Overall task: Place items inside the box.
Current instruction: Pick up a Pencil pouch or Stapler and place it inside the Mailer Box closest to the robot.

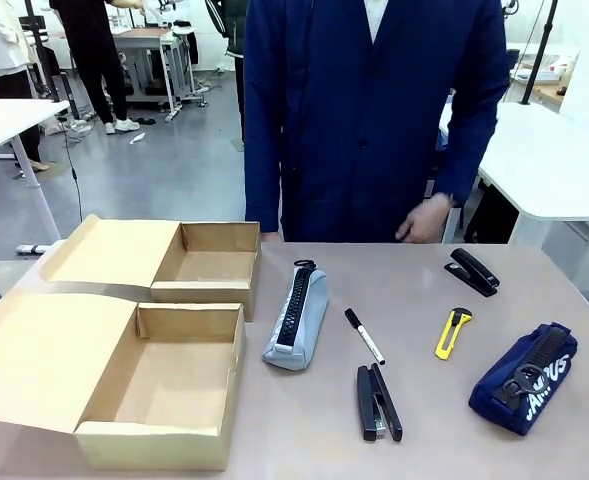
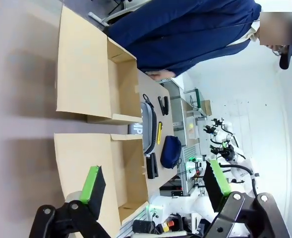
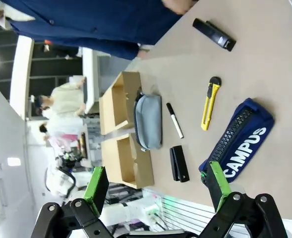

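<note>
Two open boxes (image 1: 164,385), insides bare

The left gripper (image 2: 154,181) was black, built from angular linkage bars pinned at the joints by round, pale grey screws. Each of its fingers ended in a bright green pad (image 2: 90,183) with a dark backing. The right gripper (image 3: 155,182) had the same build, with black links, pale round bolts and green pads (image 3: 217,186) on the inner faces. The person (image 1: 374,110) wore a dark navy coat with long sleeves (image 1: 474,120) reaching the wrists, over a white garment (image 1: 376,15) showing at the neck.
</note>
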`<state>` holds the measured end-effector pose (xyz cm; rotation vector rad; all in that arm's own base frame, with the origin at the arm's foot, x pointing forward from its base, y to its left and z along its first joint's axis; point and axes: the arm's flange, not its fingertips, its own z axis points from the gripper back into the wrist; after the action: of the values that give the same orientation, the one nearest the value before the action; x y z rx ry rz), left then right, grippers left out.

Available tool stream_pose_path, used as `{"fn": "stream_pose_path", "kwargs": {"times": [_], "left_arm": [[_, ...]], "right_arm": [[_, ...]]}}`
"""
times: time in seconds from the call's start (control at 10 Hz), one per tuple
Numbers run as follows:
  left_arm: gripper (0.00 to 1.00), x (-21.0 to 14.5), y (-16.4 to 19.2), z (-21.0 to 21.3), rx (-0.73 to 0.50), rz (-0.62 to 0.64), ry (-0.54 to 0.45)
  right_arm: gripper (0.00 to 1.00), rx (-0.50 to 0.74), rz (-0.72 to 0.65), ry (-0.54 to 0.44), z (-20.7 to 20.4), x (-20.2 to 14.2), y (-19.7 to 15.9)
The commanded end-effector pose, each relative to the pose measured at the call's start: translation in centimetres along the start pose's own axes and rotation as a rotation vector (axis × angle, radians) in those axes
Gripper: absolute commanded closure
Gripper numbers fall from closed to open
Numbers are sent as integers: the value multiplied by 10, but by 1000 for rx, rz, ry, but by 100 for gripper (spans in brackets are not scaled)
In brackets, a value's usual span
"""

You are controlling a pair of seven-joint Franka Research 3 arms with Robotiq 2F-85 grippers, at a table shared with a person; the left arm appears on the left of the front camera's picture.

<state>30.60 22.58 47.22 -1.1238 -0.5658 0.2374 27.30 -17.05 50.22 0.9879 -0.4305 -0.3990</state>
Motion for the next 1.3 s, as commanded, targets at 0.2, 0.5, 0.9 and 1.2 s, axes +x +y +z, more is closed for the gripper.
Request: {"fn": "stream_pose_path", "kwargs": {"times": [0.2, 0.5, 0.9, 1.2], "left_arm": [[0, 1, -1, 0, -12, -22, 1], [0, 1, -1, 0, -12, -22, 1], [0, 1, -1, 0, -12, -22, 1], [0, 1, -1, 0, -12, -22, 1]], "right_arm": [[0, -262, 238, 85, -56, -35, 80], [0, 14, 101, 41, 70, -20, -14], [0, 263, -28, 82, 88, -29, -118], [0, 166, -10, 157, 57, -21, -109]]}}
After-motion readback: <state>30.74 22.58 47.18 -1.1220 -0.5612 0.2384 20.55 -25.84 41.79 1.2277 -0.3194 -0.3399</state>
